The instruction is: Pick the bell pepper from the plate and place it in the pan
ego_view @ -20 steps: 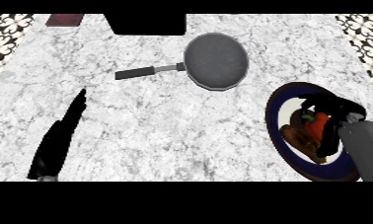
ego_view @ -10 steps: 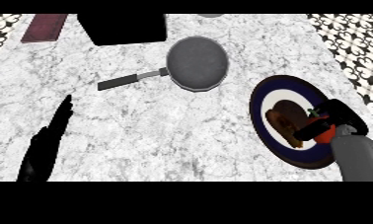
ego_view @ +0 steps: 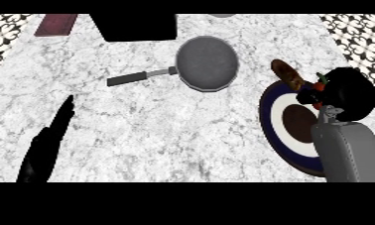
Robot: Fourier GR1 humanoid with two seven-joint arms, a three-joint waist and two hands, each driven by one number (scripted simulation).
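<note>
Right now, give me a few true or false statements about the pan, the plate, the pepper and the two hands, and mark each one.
1. The pan has nothing in it. True.
2. The right hand is curled round the bell pepper. True.
3. The pan's handle points toward the plate. False: it points left, away from the plate.
4. The left hand is holding the pan's handle. False: it rests open near the view's lower left, apart from the pan.
5. The bell pepper sits at the plate's centre. False: it is at the plate's upper right edge, in the right hand.

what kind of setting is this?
Most likely a kitchen counter: a marble-patterned top carries a frying pan and a blue-rimmed plate, with patterned tiling at the corners.
</note>
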